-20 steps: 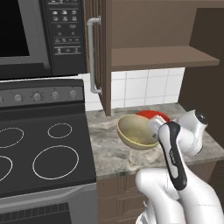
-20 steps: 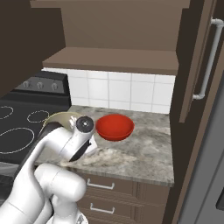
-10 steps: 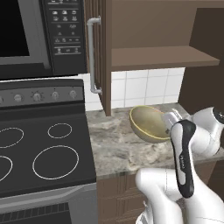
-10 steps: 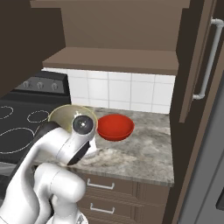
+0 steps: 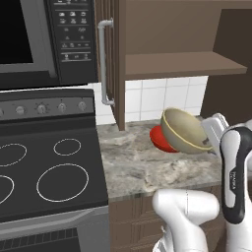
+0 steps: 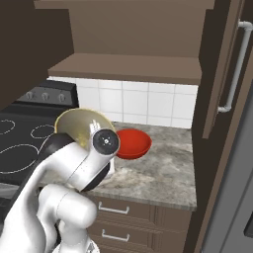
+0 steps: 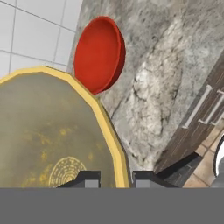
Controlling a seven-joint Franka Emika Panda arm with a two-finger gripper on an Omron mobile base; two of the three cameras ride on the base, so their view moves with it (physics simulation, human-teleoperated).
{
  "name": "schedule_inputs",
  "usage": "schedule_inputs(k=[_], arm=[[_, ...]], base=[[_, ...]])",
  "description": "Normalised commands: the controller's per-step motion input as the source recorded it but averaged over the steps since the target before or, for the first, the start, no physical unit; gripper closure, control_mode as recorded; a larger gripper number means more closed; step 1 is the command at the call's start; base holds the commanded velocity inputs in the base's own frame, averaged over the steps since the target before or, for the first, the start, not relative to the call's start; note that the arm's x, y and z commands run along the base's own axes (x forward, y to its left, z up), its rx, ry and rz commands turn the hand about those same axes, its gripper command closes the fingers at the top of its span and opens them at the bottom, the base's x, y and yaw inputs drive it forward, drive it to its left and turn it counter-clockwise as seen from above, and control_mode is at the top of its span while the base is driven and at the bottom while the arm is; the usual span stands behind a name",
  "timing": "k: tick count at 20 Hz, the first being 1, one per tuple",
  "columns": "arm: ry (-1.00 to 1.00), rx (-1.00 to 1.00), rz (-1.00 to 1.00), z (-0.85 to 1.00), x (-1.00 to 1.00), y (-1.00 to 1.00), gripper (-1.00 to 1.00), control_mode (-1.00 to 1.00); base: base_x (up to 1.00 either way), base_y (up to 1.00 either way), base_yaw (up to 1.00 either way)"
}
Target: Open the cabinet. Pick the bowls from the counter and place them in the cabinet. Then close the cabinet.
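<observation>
While the tan bowl [image 5: 183,131] is tilting on edge in the clenched claw [image 7: 114,178], clear of the table [image 5: 140,165], it is hanging beside the red bowl [image 6: 130,143], higher than before, below the open cabinet's [image 5: 182,63] shelf edge.

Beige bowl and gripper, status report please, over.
Gripper shut on beige bowl's rim, bowl lifted and tilted above the counter. Red bowl on counter. Cabinet open, shelf bare; nothing blocking.
</observation>
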Motion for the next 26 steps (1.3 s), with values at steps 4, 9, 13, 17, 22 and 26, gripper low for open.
schedule_inputs(k=[4,9,13,17,22,26], arm=[[0.00,0.00,-0.11,0.35,-0.50,-0.09,1.00,-1.00],[0.00,0.00,-0.17,0.36,-0.72,-0.07,1.00,-1.00],[0.00,0.00,-0.13,0.42,-0.54,-0.06,1.00,-1.00],[-0.03,0.00,-0.05,0.45,-0.27,-0.35,1.00,-1.00],[0.00,0.00,-0.03,0.44,-0.22,-0.48,1.00,-1.00],[0.00,0.00,-0.03,0.50,-0.08,-0.41,1.00,-1.00]], base=[[0.00,0.00,0.00],[0.00,0.00,0.00],[0.00,0.00,0.00],[0.00,0.00,0.00],[0.00,0.00,0.00],[0.00,0.00,0.00]])
